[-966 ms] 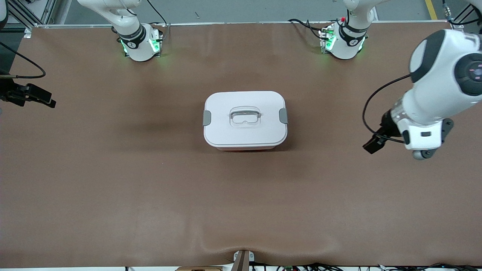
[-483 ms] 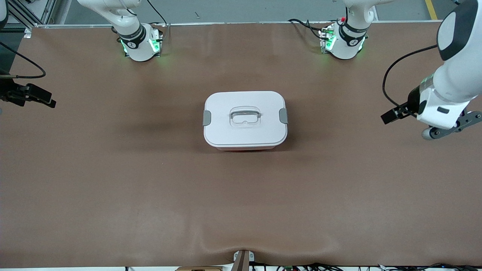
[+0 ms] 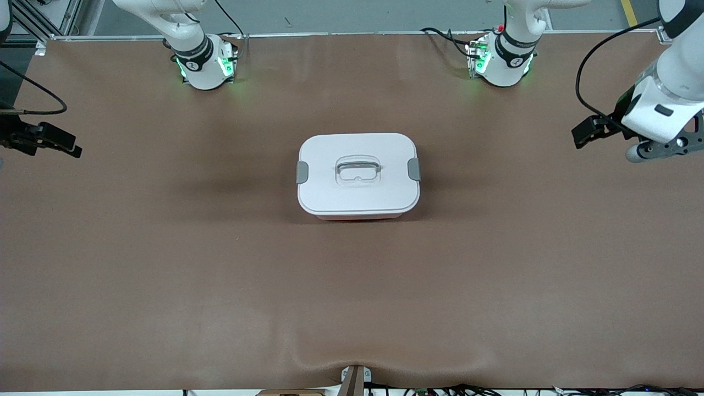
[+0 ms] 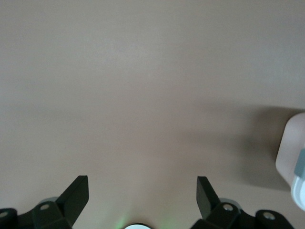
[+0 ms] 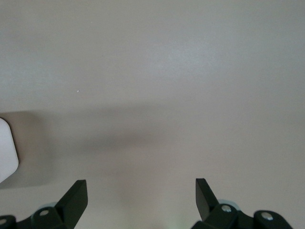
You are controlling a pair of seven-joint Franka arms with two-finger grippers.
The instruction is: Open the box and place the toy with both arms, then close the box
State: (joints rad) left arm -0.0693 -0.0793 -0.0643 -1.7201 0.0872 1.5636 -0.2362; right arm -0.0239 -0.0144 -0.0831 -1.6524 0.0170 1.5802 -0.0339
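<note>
One box [image 3: 358, 175] is on the brown surface [image 3: 220, 286], about in the middle, and the wide part of the surface nearer to the front camera carries only a small bracket at its edge. The box is pale pink with a white lid [image 3: 357, 192] lying flat on it. The clear recessed handle [image 3: 358, 169] is in the middle of the lid, and one grey side clip [image 3: 302, 172] sits at the end toward the right arm, the other clip [image 3: 414, 169] at the end toward the left arm. The toy is not seen in any view.

Farther up, the left gripper [image 3: 584, 135] is in the air over the surface toward the left arm's end, well apart from the box; its wrist view shows the fingers [image 4: 76, 195] spread wide and holding nothing. The right gripper [image 3: 60, 145] is over the surface edge at the right arm's end, also released, with empty fingers [image 5: 75, 196].
</note>
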